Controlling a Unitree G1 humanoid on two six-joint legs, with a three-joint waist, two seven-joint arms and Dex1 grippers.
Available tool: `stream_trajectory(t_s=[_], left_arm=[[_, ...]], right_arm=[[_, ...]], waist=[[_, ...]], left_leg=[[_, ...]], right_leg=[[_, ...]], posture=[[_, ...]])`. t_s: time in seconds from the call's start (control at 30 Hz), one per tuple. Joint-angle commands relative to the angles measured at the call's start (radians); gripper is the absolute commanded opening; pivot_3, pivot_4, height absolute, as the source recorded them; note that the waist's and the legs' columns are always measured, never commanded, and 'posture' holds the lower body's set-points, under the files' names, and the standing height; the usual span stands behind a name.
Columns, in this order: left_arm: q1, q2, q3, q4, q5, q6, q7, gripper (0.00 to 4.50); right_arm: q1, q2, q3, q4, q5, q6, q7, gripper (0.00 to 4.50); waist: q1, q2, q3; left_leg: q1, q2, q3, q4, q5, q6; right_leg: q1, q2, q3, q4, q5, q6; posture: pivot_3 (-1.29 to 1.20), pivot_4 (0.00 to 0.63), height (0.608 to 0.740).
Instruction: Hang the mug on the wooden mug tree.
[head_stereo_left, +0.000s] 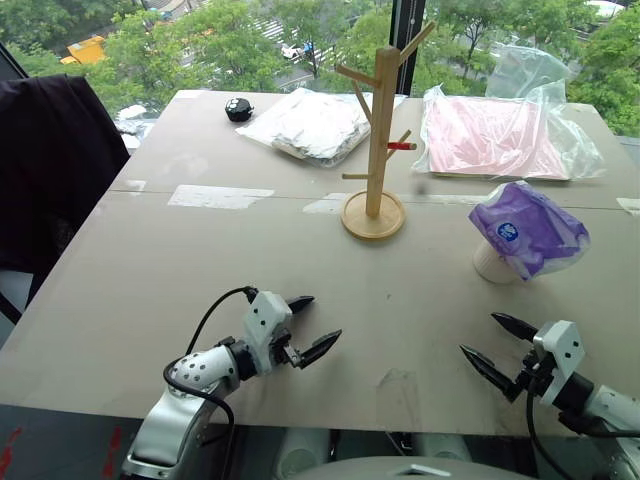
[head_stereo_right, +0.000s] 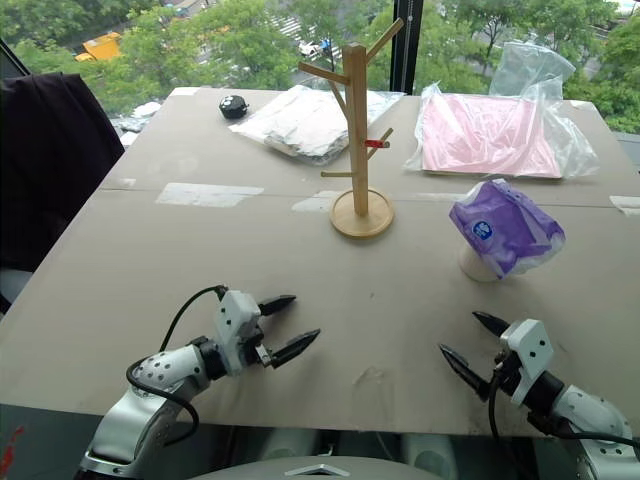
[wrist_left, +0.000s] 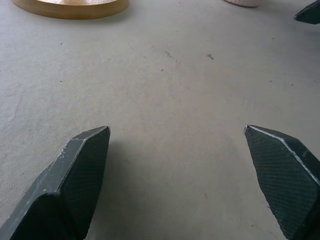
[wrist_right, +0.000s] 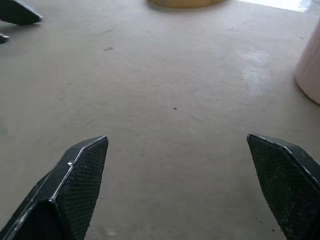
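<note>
A broad grey-beige table (head_stereo_left: 150, 280) of two boards butted along a taped seam fills the scene. At its far right lies a flat pink sheet in a clear plastic bag (head_stereo_left: 495, 135); left of that, a pale folded item in a clear wrapper (head_stereo_left: 310, 122). Between them, nearer the seam, stands the wooden mug tree (head_stereo_left: 378, 135), a tall light-wood pole with angled pegs, one red-tipped, on a round disc base.

Right of the tree and nearer, a crumpled purple plastic bag with a white-blue print (head_stereo_left: 528, 228) is draped over the mug (head_stereo_left: 490, 265), a cream-white ceramic piece of which just the lower wall shows, resting on the table well apart from the tree.

The left gripper (head_stereo_left: 307, 325) hovers at the near left, black fingers spread, nothing between them. The right gripper (head_stereo_left: 497, 347) at the near right is likewise spread and empty, near the mug but not touching.

A small black round object (head_stereo_left: 239, 108) sits far left.
</note>
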Motion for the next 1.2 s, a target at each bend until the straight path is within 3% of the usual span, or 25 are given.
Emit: stream_trajectory(t_s=[0.03, 0.2, 0.4, 0.67, 1.0, 1.1, 1.2], left_arm=[[-0.037, 0.014, -0.003, -0.025, -0.037, -0.017, -0.055, 4.42], [-0.141, 0.040, 0.009, -0.077, -0.133, 0.040, -0.132, 4.42], [-0.367, 0.081, -0.004, -0.111, -0.172, 0.133, -0.150, 4.42], [-0.539, 0.090, -0.007, -0.130, -0.222, 0.206, -0.170, 4.42], [-0.566, 0.088, -0.018, -0.129, -0.218, 0.203, -0.168, 4.42], [-0.568, 0.088, -0.022, -0.125, -0.213, 0.197, -0.171, 4.50], [-0.571, 0.086, -0.025, -0.125, -0.212, 0.195, -0.170, 4.50]], right_arm=[[-0.050, -0.028, 0.004, -0.197, 0.064, 0.062, -0.026, 4.50], [-0.238, -0.084, -0.105, -0.312, 0.176, 0.202, -0.141, 4.50], [-0.540, -0.199, -0.221, -0.209, 0.167, 0.371, -0.294, 4.50], [-0.594, -0.294, -0.127, -0.117, -0.001, 0.558, -0.371, 4.50], [-0.674, -0.221, -0.149, -0.082, 0.112, 0.878, -0.404, 4.50], [-0.690, -0.202, -0.163, -0.081, 0.147, 0.958, -0.412, 3.68], [-0.691, -0.202, -0.166, -0.074, 0.150, 0.984, -0.411, 2.28]], waist=[[-0.002, -0.003, 0.002], [0.001, -0.006, 0.004], [0.001, -0.008, 0.006], [-0.002, -0.009, 0.006], [-0.001, -0.010, 0.007], [-0.001, -0.010, 0.007], [0.000, -0.010, 0.007]], left_leg=[[0.000, 0.000, 0.000, 0.000, 0.000, 0.000], [0.000, 0.000, 0.000, 0.001, 0.000, 0.000], [-0.003, -0.004, -0.001, 0.001, 0.000, 0.000], [-0.004, -0.005, -0.003, 0.000, 0.000, 0.000], [-0.001, -0.005, -0.003, 0.001, 0.000, 0.001], [0.000, -0.005, -0.003, 0.001, 0.000, 0.001], [0.000, -0.005, -0.004, 0.001, 0.000, 0.001]], right_leg=[[0.000, 0.000, 0.000, 0.000, 0.000, 0.000], [0.000, 0.001, 0.000, 0.001, 0.000, 0.000], [0.000, 0.001, 0.000, 0.000, 0.003, -0.004], [-0.001, 0.002, 0.001, -0.001, 0.002, -0.002], [0.002, 0.003, 0.002, -0.001, 0.002, -0.002], [0.002, 0.003, 0.002, 0.000, 0.002, -0.002], [0.002, 0.003, 0.002, 0.000, 0.002, -0.002]], posture=[[0.00, 0.150, 0.740], [0.00, 0.150, 0.740], [0.00, 0.150, 0.740], [0.00, 0.150, 0.740], [0.00, 0.150, 0.740], [0.00, 0.150, 0.740], [0.00, 0.150, 0.740]])
